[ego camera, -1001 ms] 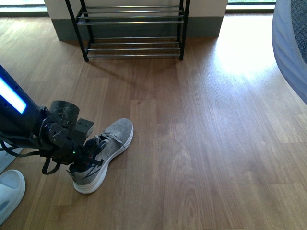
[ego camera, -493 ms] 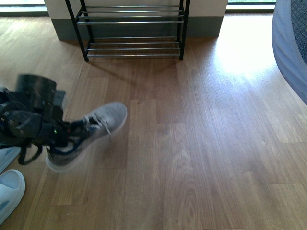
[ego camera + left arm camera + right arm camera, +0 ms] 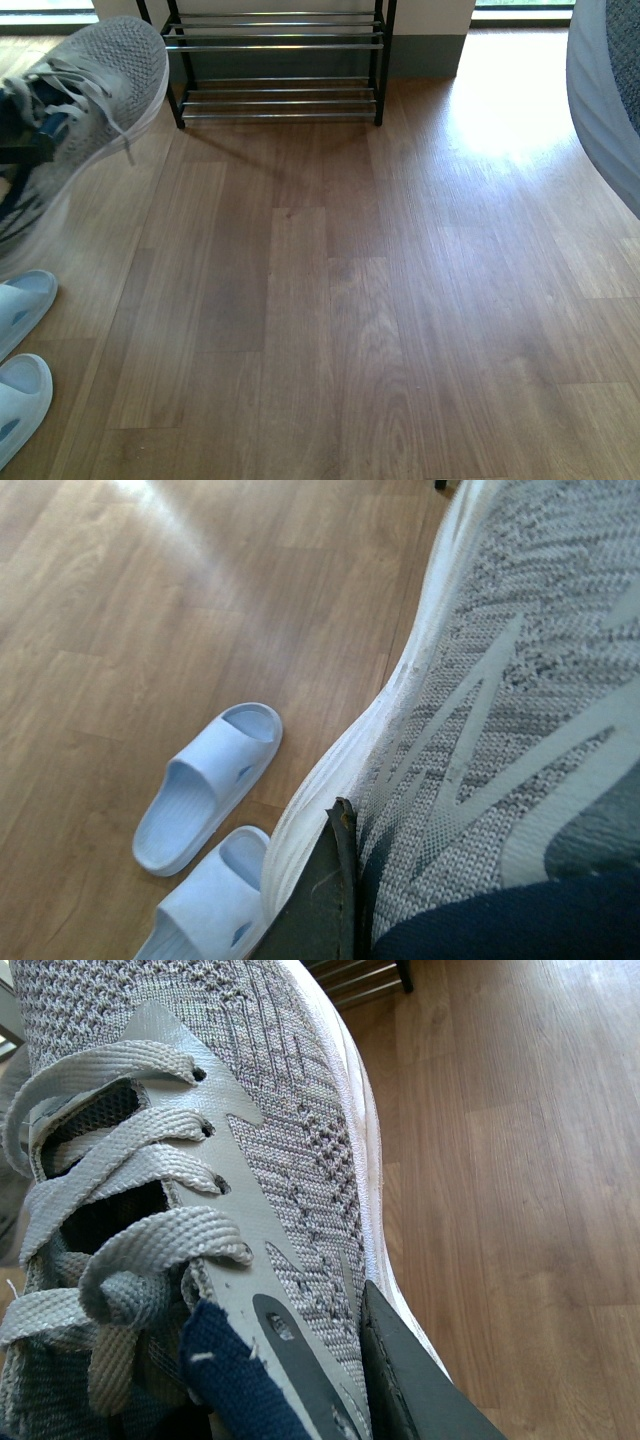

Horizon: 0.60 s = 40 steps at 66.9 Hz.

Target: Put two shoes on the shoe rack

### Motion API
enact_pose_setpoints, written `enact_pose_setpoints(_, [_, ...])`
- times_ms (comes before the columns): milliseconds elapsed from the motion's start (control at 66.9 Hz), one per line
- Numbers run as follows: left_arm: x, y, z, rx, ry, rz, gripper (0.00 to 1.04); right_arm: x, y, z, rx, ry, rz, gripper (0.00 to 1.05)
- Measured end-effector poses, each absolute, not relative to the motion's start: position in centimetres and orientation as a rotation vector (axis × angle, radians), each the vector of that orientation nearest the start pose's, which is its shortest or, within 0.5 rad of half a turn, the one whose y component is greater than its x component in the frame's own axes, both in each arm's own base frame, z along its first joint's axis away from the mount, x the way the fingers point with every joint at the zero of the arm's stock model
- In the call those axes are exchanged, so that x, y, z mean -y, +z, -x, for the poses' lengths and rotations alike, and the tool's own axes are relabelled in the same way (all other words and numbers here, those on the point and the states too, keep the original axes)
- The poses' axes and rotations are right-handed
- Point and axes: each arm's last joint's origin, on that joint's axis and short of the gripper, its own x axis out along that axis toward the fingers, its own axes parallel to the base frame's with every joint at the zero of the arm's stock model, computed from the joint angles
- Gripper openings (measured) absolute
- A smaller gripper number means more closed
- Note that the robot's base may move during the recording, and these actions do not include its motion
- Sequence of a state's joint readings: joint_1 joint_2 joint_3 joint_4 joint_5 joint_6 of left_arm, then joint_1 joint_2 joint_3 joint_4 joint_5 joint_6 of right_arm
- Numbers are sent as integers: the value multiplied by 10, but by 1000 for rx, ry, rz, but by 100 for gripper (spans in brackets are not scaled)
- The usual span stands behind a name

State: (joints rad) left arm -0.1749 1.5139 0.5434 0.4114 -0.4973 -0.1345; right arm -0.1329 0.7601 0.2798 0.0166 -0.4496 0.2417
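Grey sneaker (image 3: 100, 70) in left jaws, second sneaker (image 3: 290, 1160) in right jaws

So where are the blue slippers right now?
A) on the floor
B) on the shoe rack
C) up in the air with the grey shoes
A: the pale blue slides lie side by side on the wood floor, far from the shoe rack; only the grey sneakers are lifted.

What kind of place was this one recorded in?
Most likely a room or entryway in a home, not a lab. It has a wood-plank floor, a black-framed shoe rack against the wall, pale blue slides lying on the floor, and two grey sneakers lifted off it.
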Motion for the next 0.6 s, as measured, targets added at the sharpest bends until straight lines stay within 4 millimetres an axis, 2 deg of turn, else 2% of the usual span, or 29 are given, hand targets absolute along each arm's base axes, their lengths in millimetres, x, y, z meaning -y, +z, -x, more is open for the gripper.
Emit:
enact_pose_setpoints(45, [35,162,-257,-478,360,-63,2,8,183,-158,-483,256,-370,1])
enact_pose_setpoints(149, [35,179,-247,-411,365,-46,2,8,183,-158,-483,257,-369,1])
enact_pose_setpoints(598, [35,179,-247,-411,368,-50,2,8,183,-158,-483,256,-369,1])
